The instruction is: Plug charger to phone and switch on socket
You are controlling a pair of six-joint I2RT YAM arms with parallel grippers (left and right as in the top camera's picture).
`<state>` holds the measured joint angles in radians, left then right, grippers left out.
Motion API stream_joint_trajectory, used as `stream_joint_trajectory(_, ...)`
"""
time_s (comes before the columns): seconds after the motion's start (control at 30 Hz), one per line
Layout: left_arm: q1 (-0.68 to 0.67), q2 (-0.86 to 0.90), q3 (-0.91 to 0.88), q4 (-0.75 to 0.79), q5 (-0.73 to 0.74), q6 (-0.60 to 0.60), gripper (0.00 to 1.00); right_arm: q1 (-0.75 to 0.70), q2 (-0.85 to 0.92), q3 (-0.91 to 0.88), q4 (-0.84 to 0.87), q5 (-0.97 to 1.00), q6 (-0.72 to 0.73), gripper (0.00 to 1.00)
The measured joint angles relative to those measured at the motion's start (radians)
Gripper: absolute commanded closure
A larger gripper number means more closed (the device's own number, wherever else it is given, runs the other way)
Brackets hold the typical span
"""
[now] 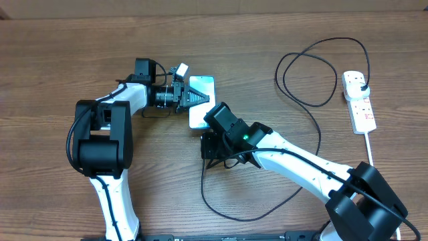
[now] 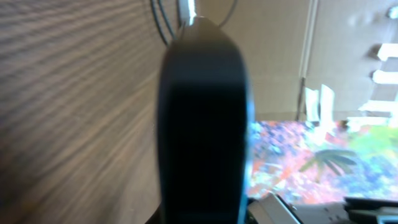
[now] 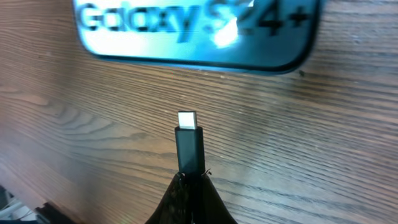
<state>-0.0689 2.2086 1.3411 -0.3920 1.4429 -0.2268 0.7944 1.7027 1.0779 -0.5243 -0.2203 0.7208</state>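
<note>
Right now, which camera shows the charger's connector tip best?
Right wrist: the connector tip is sharp, held by the right gripper, short of the phone. Overhead, the gripper hides it; only the cable shows. Left wrist shows none of it.

Phone edge: in the right wrist view a strip of bare table point(image 3: 298, 143) lies open between the connector point(image 3: 186, 118) and the phone point(image 3: 199, 31).
Phone top: the left gripper point(image 1: 200, 98) blocks its left side, seemingly touching.
Lower centre: the cable point(image 1: 203, 181) loops below the right gripper point(image 1: 207, 139).
Right edge: power strip point(image 1: 359, 100).
Upper left: open wood.
</note>
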Motion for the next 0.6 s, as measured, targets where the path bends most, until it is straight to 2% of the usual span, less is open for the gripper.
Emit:
stream_joint_trajectory(0.1,-0.008,-0.007,0.000,-0.031,0.027,0.029,0.96,0.002,0.000,0.000,0.000,-0.017,0.000,0.96)
stream_joint_trajectory(0.27,-0.016,-0.064,0.000,-0.139,-0.043,0.084,0.96,0.019,0.000,0.000,-0.014,-0.039,-0.015,0.96)
stream_joint_trajectory(0.4,-0.010,-0.151,-0.001,-0.189,-0.202,0.127,0.96,0.019,0.000,0.000,-0.042,-0.045,-0.022,0.96)
stream_joint_trajectory(0.5,-0.007,-0.197,-0.001,-0.198,-0.336,0.114,0.96,0.020,-0.010,0.000,-0.052,-0.040,-0.024,0.96)
stream_joint_trajectory(0.6,-0.002,-0.204,-0.001,-0.189,-0.338,0.119,0.96,0.019,-0.041,0.000,-0.052,-0.026,-0.026,0.96)
